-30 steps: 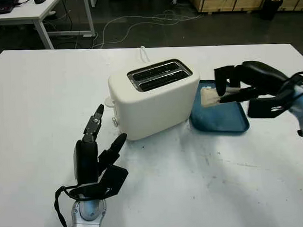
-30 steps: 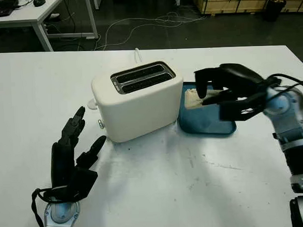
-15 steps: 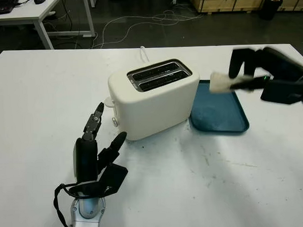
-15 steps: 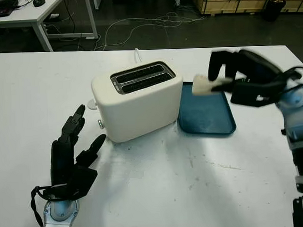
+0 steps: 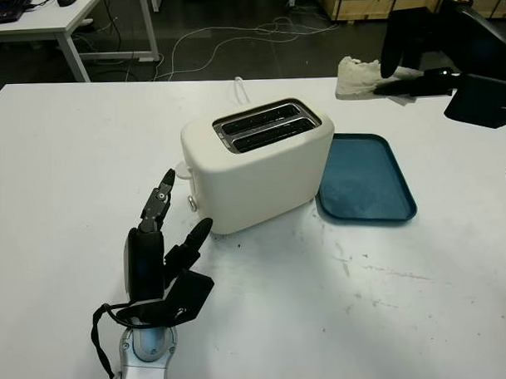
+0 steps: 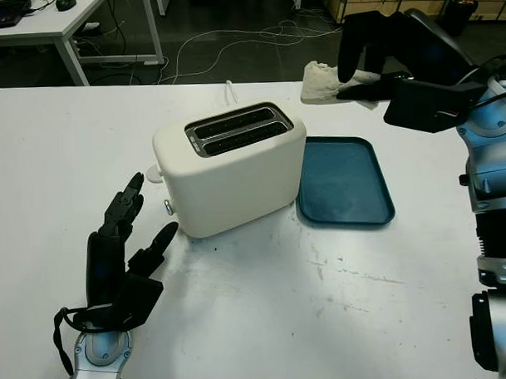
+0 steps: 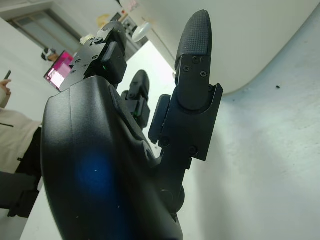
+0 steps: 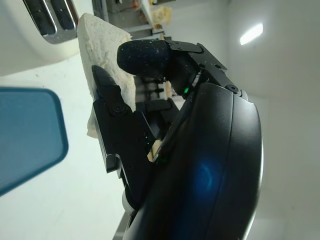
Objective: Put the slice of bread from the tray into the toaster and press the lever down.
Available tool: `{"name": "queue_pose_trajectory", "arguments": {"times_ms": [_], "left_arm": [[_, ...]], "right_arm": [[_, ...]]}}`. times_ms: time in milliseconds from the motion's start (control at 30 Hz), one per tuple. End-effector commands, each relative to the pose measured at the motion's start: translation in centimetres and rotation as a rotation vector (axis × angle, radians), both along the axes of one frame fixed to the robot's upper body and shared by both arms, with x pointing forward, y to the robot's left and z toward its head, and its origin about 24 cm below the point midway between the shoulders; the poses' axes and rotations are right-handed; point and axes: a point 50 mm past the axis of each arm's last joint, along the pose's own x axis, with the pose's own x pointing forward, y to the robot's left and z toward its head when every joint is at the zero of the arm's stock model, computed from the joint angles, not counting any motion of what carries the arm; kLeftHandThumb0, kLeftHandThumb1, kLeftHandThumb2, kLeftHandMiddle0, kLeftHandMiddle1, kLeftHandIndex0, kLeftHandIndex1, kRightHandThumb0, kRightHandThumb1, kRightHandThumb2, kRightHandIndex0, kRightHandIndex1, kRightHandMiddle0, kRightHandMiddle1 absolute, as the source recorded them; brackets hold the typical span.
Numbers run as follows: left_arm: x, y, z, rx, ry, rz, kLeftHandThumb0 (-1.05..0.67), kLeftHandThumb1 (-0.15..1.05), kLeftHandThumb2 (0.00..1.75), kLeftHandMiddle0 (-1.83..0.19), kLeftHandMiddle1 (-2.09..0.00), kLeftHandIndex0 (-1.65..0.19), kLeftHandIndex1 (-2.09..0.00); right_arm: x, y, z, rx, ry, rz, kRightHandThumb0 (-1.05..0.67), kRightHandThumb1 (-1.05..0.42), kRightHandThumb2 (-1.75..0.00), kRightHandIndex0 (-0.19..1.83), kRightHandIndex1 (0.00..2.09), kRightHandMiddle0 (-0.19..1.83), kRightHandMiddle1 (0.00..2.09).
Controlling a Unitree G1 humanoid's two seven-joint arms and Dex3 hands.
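Observation:
My right hand (image 5: pixel 402 64) is shut on the slice of bread (image 5: pixel 355 74), a pale white slice held high in the air, above the far end of the blue tray (image 5: pixel 365 185) and to the right of the toaster. The cream two-slot toaster (image 5: pixel 256 160) stands mid-table with both slots bare; its lever (image 5: pixel 191 203) sits on the end facing my left hand. In the right wrist view the bread (image 8: pixel 105 60) is pinched between thumb and fingers. My left hand (image 5: pixel 164 255) is open, low over the table in front of the toaster's left end.
The blue tray lies bare just right of the toaster. A white cord (image 5: pixel 241 90) runs off the far table edge behind the toaster. Beyond the table are a dark floor with cables (image 5: pixel 231 40), another white desk (image 5: pixel 56 22) and wooden crates (image 5: pixel 379 0).
My right hand has lifted the bread off the tray, carrying it up and toward the far side. The left hand has stayed where it was.

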Motion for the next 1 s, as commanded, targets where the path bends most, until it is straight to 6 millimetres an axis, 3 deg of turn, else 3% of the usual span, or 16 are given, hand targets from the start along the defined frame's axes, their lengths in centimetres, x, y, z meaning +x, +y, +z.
{"name": "queue_pose_trajectory", "arguments": {"times_ms": [0, 200, 333, 967], "left_arm": [[0.0, 0.1, 0.0, 0.006, -0.003, 0.008, -0.64, 0.92, 0.28, -0.44, -0.01, -0.33, 0.0], [0.0, 0.2, -0.1, 0.0, -0.003, -0.001, -0.62, 0.92, 0.26, -0.44, -0.01, -0.33, 0.0], [-0.1, 0.3, 0.0, -0.001, -0.002, -0.006, -0.62, 0.92, 0.27, -0.44, -0.01, -0.33, 0.0], [-0.1, 0.0, -0.1, 0.001, -0.002, 0.006, -0.61, 0.92, 0.27, -0.44, -0.01, -0.33, 0.0]], "right_arm": [[-0.4, 0.2, -2.1, -0.003, 0.048, 0.02, 0.54, -0.89, 0.0, 0.81, 1.75, 0.63, 1.75], [-2.0, 0.0, -7.3, -0.014, 0.185, 0.026, 0.5, -0.92, -0.07, 0.73, 1.75, 0.56, 1.75], [-3.0, -0.6, -9.1, -0.007, 0.244, -0.014, 0.45, -0.92, -0.15, 0.66, 1.75, 0.47, 1.75], [-3.4, -0.9, -11.0, -0.059, 0.364, -0.076, 0.41, -0.92, -0.25, 0.49, 1.75, 0.29, 1.75]]}}
